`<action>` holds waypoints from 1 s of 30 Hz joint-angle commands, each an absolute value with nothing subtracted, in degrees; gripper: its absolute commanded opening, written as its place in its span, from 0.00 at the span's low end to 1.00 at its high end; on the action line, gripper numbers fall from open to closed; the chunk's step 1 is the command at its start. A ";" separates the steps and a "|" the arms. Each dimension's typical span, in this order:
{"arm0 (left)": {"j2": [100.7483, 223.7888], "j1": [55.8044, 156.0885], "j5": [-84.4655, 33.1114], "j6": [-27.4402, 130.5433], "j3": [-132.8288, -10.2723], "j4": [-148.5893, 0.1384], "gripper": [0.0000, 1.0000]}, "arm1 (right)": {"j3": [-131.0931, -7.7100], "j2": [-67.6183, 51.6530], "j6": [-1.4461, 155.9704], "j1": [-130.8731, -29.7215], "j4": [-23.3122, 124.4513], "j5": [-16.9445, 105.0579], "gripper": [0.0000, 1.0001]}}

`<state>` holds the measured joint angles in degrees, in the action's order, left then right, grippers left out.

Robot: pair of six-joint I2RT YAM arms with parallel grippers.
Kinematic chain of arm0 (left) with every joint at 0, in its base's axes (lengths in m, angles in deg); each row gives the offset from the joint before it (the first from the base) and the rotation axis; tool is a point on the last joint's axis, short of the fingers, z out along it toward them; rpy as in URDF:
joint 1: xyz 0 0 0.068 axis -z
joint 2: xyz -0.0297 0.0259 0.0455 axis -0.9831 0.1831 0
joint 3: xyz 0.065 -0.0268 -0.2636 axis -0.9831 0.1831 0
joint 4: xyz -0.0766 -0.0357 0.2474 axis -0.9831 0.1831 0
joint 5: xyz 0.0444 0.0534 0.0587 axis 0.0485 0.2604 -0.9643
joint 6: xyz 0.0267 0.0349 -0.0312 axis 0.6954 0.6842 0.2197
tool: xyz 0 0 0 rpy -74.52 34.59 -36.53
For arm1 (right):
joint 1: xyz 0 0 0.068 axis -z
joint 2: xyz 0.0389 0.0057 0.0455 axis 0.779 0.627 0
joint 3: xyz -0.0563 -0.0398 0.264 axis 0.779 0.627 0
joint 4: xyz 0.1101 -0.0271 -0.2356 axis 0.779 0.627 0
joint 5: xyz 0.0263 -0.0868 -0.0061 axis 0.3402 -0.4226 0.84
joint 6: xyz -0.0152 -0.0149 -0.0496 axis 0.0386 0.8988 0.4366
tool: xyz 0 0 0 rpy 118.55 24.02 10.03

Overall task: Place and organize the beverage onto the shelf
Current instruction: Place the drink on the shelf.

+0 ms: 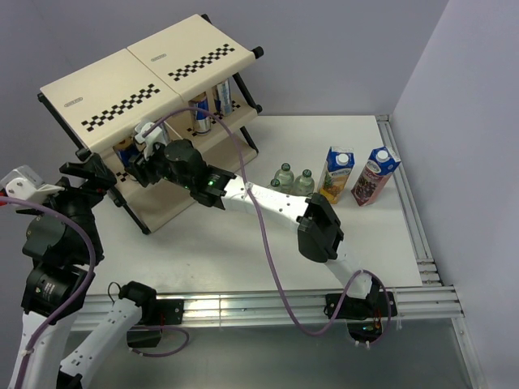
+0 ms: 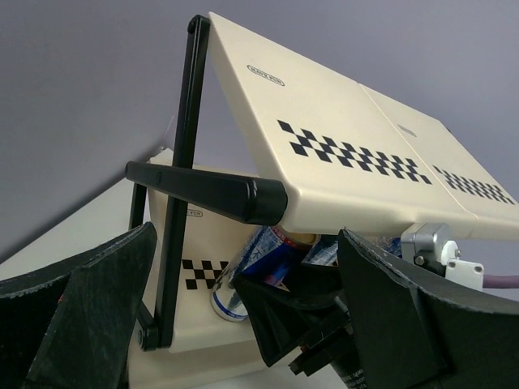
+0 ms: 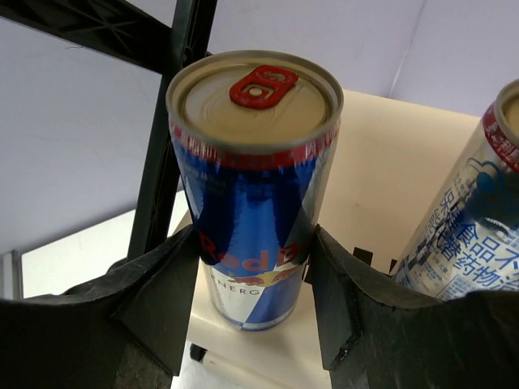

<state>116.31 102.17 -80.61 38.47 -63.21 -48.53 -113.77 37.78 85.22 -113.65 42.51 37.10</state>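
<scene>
A slim blue-silver-red can (image 3: 251, 203) stands upright at the left end of the shelf (image 1: 154, 73), its base at the front edge of a cream tier. My right gripper (image 3: 253, 267) is shut on it, one finger against each side. This can (image 2: 259, 259) also shows under the top panel in the left wrist view. A second can (image 3: 470, 219) stands just to its right, and two more cans (image 1: 212, 105) sit further along the tier. My left gripper (image 2: 247, 231) hangs open and empty by the shelf's left end. Three clear bottles (image 1: 293, 178) and two cartons (image 1: 355, 174) stand on the table.
The shelf's black frame post (image 3: 174, 97) rises close to the left of the held can. My right arm (image 1: 268, 203) stretches across the table from the lower right. A metal rail (image 1: 405, 194) edges the table on the right.
</scene>
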 commanded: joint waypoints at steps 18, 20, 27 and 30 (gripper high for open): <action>117.27 88.59 -66.37 36.50 -60.73 -53.22 0.99 | -119.02 43.48 84.16 -113.05 37.14 31.58 0.00; 117.27 88.32 -65.85 36.50 -60.82 -53.23 0.99 | -116.65 42.69 84.25 -113.05 35.92 31.49 0.00; 117.01 87.97 -65.40 36.41 -60.73 -53.31 1.00 | -113.39 40.31 84.43 -113.05 34.94 32.72 0.35; 117.10 87.97 -65.14 36.50 -60.73 -53.31 0.99 | -112.86 39.87 84.34 -113.05 34.94 33.25 0.44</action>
